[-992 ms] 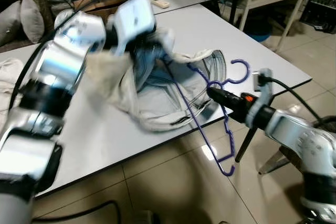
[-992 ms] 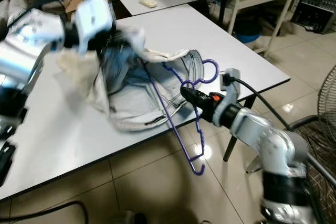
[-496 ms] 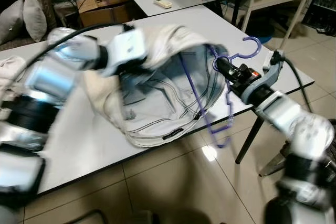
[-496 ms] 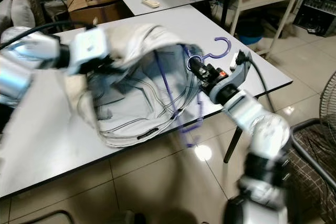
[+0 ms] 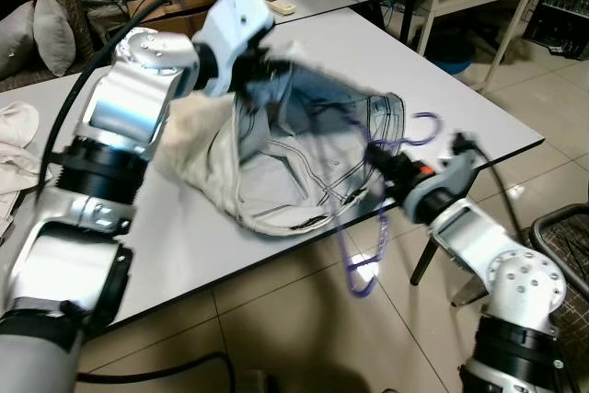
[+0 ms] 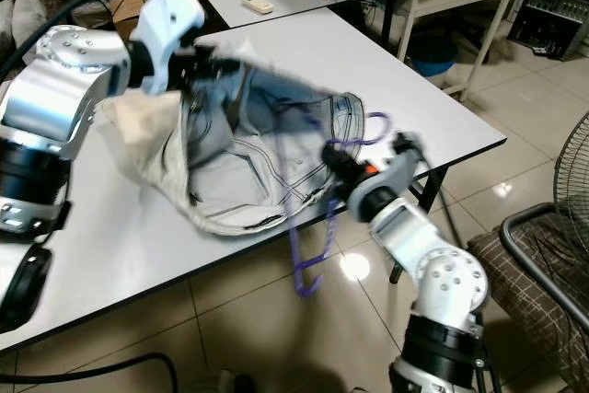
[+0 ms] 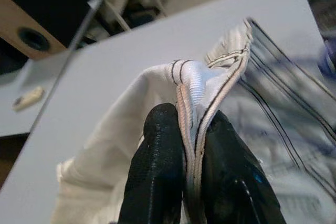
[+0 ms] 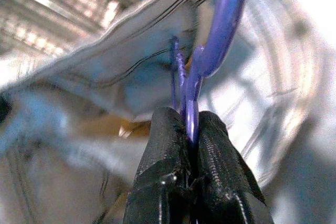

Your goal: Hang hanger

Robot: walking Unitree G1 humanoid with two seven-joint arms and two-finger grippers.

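hanging off the table (image 5: 460,89) edge, the purple hanger (image 5: 379,218) runs hook up, long axis near vertical, pinched by the right gripper (image 8: 188,129). left gripper (image 7: 184,145) clamps the white garment's (image 5: 276,181) hem. hanger sits about as high as half a second ago.

No lettering, label, brand, number or sign is coming through legibly anywhere in these views. The cardboard box (image 5: 179,8) sitting beyond the white table (image 5: 386,52) is showing a face too blurred and hidden to read.
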